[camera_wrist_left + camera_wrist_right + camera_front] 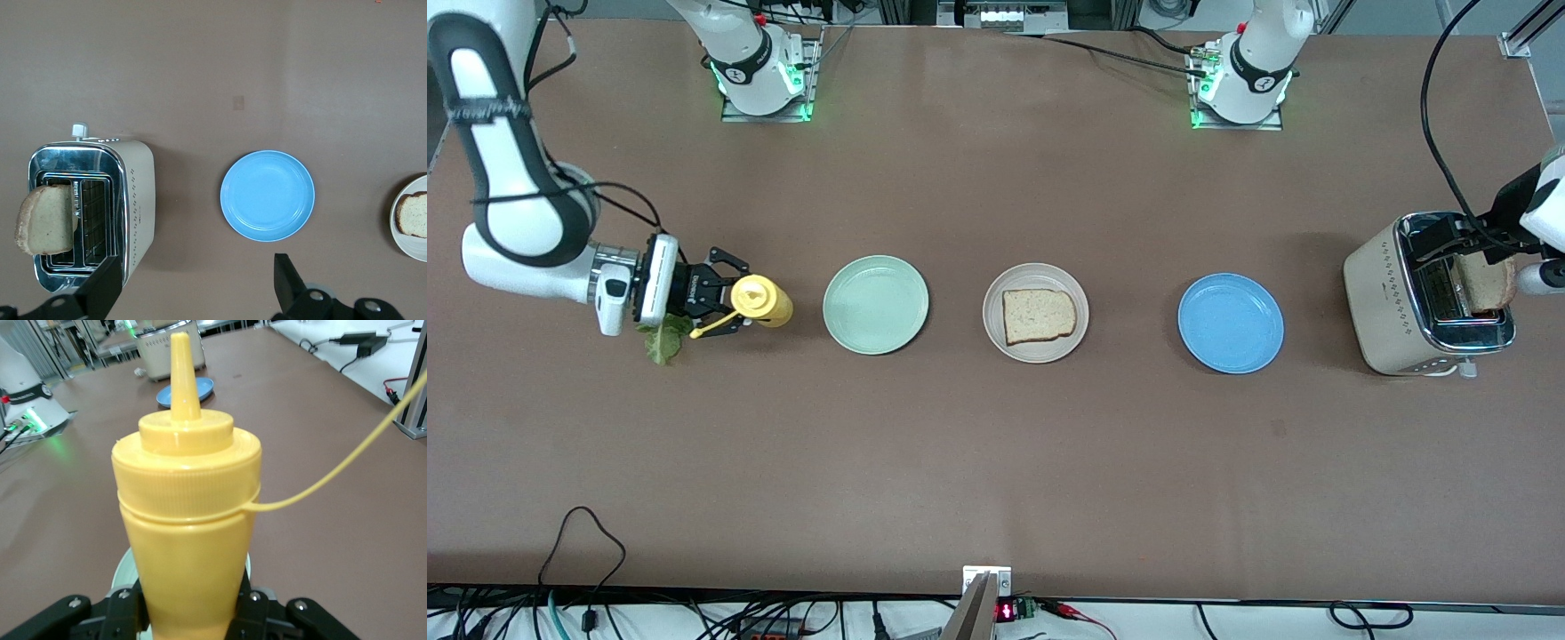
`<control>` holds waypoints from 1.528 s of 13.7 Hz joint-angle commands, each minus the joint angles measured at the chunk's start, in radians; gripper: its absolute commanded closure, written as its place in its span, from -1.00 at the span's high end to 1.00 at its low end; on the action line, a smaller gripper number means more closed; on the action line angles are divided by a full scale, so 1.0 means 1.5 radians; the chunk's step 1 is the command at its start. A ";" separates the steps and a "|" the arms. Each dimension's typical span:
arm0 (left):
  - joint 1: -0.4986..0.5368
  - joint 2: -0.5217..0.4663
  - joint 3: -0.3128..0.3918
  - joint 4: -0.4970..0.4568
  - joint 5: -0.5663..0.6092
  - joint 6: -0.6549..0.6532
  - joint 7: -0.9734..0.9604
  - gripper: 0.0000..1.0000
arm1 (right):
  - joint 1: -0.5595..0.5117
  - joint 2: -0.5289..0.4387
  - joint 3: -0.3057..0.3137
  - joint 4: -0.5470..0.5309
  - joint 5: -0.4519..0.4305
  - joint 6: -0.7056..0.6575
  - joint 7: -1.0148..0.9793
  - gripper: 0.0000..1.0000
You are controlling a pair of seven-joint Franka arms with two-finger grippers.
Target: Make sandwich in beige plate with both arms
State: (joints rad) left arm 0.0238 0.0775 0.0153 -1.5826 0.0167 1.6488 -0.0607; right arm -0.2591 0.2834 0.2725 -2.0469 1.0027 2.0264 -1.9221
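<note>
Beige plate point(998, 335) sits mid-table between a green plate point(875, 304) and a blue plate point(1230, 322), and it holds one slice of bread point(1038, 316) lying flat. That looks like the sandwich's bottom layer, the only part of the job done so far.

Toward the right arm's end of the table, the right gripper point(734, 307) has its jaws pinched on a yellow sauce bottle point(762, 300); the right wrist view shows the bottle's body point(190, 540) squeezed between the two fingers, its cap strap trailing off to one side. A lettuce leaf point(663, 341) lies on the table just under that wrist, not yet on the bread.

At the left arm's end stands a toaster point(1392, 302) with a second slice point(47, 219) sticking up out of one slot, tilted. The left gripper point(197, 283) hangs over the toaster with its fingers spread wide and nothing between them; in the front view the hand seems close to the slice, though whether it touches is hard to tell.

Still to come, by my reading: sauce on the plated slice, the leaf laid over it, then the toaster slice lifted out and set on top.
</note>
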 commanded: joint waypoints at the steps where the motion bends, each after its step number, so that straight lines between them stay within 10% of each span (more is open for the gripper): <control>1: 0.001 -0.001 0.003 0.008 -0.001 -0.004 0.008 1.00 | 0.034 -0.068 0.062 -0.017 -0.060 0.087 0.157 -1.00; 5: 0.001 0.000 0.004 0.008 0.001 -0.002 0.008 1.00 | 0.073 -0.091 0.204 -0.018 -0.299 0.252 0.479 -1.00; 12: 0.001 0.002 0.001 0.009 0.000 -0.001 0.008 1.00 | 0.224 -0.075 0.215 0.002 -0.694 0.253 0.933 -1.00; 16: 0.001 0.003 0.003 0.009 0.000 -0.001 0.009 1.00 | 0.321 -0.005 0.177 0.074 -0.834 0.176 1.070 -1.00; 21: 0.001 0.003 0.003 0.009 0.000 -0.001 0.008 1.00 | 0.536 0.127 0.012 0.220 -0.921 0.094 1.158 -1.00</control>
State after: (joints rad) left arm 0.0235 0.0776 0.0175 -1.5826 0.0167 1.6499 -0.0607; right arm 0.4199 0.3684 0.3888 -1.8448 -0.3381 2.2177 -0.2314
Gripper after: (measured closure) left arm 0.000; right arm 0.520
